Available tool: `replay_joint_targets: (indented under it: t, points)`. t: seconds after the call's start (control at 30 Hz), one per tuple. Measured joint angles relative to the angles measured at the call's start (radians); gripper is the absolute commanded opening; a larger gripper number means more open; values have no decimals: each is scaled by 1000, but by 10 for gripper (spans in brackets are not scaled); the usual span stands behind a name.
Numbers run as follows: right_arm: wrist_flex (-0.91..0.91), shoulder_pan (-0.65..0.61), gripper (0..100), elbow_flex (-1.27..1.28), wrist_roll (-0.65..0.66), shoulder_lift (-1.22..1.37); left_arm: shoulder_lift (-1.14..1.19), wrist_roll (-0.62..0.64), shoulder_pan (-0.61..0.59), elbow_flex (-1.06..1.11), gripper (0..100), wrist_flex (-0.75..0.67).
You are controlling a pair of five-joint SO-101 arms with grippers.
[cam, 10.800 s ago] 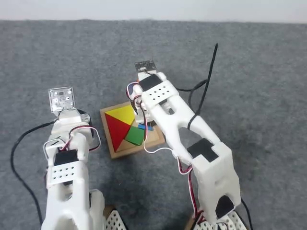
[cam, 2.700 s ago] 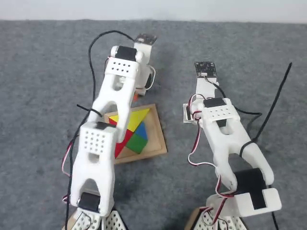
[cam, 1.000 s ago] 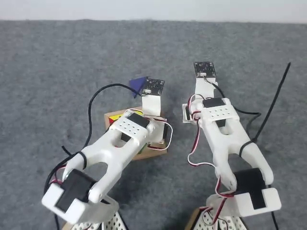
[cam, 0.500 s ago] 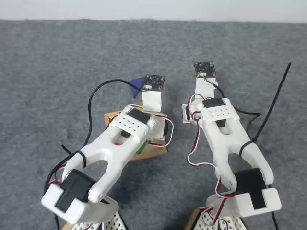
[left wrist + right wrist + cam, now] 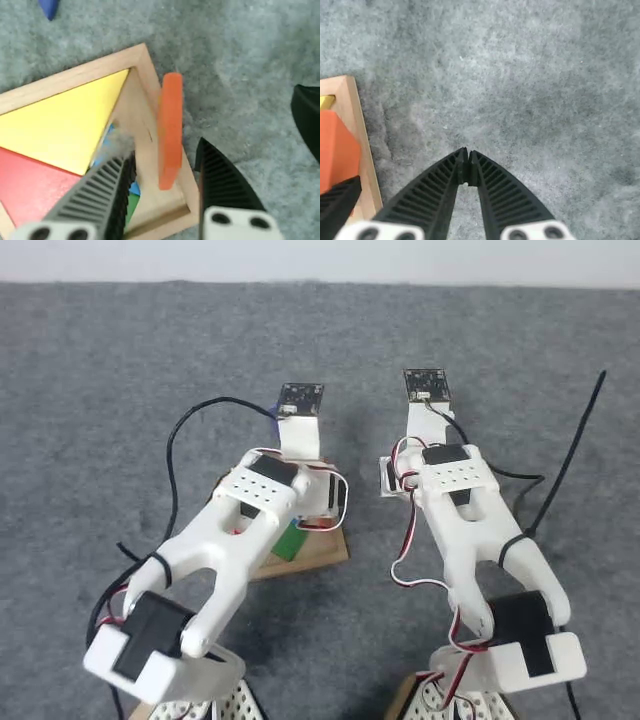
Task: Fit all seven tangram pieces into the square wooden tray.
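Evidently the left tool (image 5: 164,152) has advanced over the tray's (image 5: 60,82) corner in the last second. Its jaws stand wide either side of the orange piece (image 5: 171,115), which is on edge against the rim, not seated. The right tool (image 5: 468,172) is closed beside the tray, unmoved. Beyond, the blue piece (image 5: 49,7) lies on the tabletop (image 5: 240,60), likewise outstanding.

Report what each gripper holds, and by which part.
Nothing is held. The right gripper is shut on nothing; the left gripper is open astride the orange piece, with a gap on each side.
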Motion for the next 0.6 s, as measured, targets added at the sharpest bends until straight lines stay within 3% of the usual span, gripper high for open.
replay_joint_targets:
  t: [0.6]
  points:
    - [0,0,9,0,0,0,0,0,-109,0,192,17]
